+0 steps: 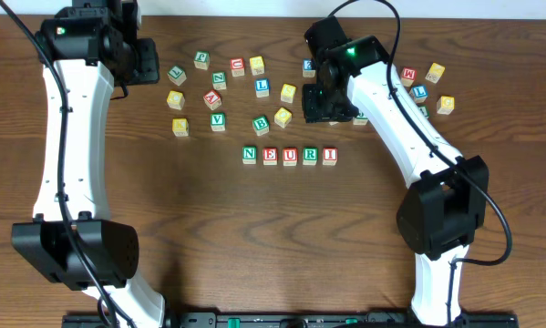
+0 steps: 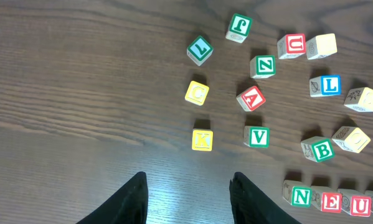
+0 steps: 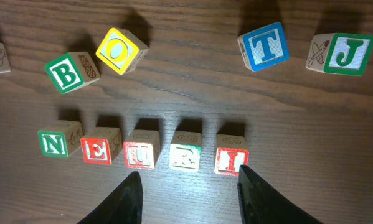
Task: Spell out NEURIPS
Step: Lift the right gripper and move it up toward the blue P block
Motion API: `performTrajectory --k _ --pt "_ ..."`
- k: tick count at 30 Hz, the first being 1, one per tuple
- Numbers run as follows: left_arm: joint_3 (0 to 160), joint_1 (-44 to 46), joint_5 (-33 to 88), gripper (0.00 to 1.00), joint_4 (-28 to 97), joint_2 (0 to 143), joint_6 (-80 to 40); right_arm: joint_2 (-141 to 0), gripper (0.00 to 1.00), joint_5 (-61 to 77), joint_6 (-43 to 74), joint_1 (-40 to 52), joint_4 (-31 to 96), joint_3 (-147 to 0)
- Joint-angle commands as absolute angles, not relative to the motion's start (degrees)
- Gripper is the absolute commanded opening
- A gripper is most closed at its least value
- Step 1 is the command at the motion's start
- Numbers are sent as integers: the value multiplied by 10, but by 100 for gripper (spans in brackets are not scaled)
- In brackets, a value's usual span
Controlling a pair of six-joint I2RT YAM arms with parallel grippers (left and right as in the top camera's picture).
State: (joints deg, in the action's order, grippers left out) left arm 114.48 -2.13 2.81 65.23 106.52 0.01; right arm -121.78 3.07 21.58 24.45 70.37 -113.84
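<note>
Five wooden cubes stand in a row mid-table, reading green N [image 3: 52,144], red E [image 3: 100,150], red U [image 3: 140,154], green R [image 3: 185,156], red I [image 3: 230,159]. In the overhead view the same row runs from N [image 1: 249,154] to I [image 1: 329,156]. My right gripper [image 3: 189,180] hovers just in front of the R and I cubes, open, with only bare wood between its fingers. My left gripper [image 2: 189,186] is open over bare table at the far left. The row's N [image 2: 301,196] shows to its right.
Loose cubes lie behind the row: green B [image 3: 66,73], yellow O [image 3: 119,50], blue T [image 3: 264,46], green J [image 3: 348,53]. Near the left gripper are yellow K [image 2: 202,139], green V [image 2: 258,136] and red A [image 2: 252,98]. More cubes sit at the far right [image 1: 427,82].
</note>
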Motion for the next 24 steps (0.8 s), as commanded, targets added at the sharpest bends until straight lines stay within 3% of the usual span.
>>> performTrajectory --k 1,24 --pt "1153 -20 23 42 653 1065 -1 -1203 44 34 207 248 700 -1152" --pt "1153 -20 23 42 653 1065 -1 -1203 47 19 205 244 608 -1152"
